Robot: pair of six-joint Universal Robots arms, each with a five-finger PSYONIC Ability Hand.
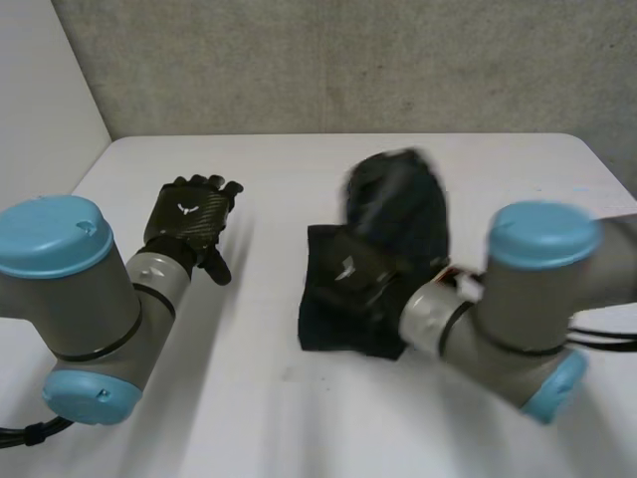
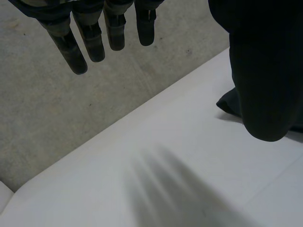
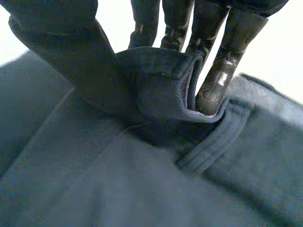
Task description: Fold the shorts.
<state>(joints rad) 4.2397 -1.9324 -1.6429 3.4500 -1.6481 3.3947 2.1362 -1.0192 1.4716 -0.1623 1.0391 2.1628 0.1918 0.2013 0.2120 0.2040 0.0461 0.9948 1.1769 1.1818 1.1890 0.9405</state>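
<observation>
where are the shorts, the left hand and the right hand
shorts [image 1: 398, 204]: head view, on the bunched far part of the cloth.
left hand [image 1: 189, 217]: head view, on the back of the hand.
right hand [image 1: 350, 269]: head view, on the back of the hand, over the shorts.

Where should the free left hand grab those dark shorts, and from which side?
Likely the straight edge of the shorts facing the left hand, approached from that side over the table. That edge lies flat and exposed, while the right hand pinches a thick hem.
</observation>
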